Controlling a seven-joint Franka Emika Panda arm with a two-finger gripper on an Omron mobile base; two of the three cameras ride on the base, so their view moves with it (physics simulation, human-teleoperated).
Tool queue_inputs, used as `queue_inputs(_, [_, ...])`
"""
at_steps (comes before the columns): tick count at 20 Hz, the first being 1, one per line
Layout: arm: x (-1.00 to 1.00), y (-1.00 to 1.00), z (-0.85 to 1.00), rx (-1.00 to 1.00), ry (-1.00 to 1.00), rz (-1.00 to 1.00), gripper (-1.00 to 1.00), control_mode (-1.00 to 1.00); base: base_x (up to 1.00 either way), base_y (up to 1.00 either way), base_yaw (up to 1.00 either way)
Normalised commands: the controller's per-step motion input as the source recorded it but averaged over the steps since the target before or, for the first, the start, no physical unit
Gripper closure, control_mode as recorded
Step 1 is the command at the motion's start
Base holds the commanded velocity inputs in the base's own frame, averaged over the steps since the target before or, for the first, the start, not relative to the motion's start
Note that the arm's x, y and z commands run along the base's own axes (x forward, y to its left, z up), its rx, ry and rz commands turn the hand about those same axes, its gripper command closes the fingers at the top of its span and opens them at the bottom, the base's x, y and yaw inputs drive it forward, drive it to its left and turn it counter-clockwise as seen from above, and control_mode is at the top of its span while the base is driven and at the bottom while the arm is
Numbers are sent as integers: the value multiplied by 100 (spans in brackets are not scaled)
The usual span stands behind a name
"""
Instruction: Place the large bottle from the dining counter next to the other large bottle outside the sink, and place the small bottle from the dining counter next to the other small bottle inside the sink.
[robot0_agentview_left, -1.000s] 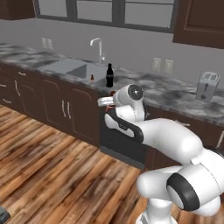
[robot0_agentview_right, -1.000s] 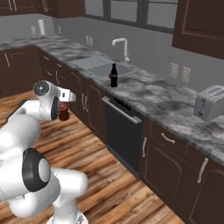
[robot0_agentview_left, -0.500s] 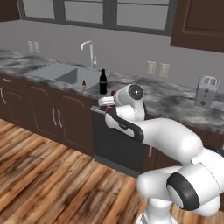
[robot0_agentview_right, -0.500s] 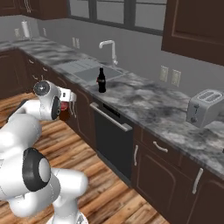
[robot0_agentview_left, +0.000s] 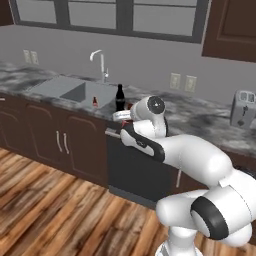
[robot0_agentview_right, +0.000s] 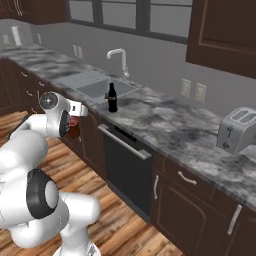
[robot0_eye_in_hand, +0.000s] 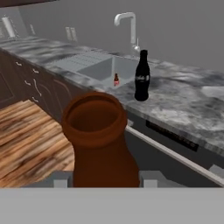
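The jaws grip the small bottle low before the cabinets, short of the tabletop; it should travel upright and land just beside the other small bottle, inside the sink.

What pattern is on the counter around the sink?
Grey-and-black marbled stone, on the counter beside the grey sink; it shows best in the hand view.
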Motion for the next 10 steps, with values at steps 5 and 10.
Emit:
queue_inputs(5, [0, 0, 0, 0, 0, 0, 100, 100, 48, 23, -12])
queue_inputs(10, [0, 0, 0, 0, 0, 0, 100, 100, 50, 5, -14])
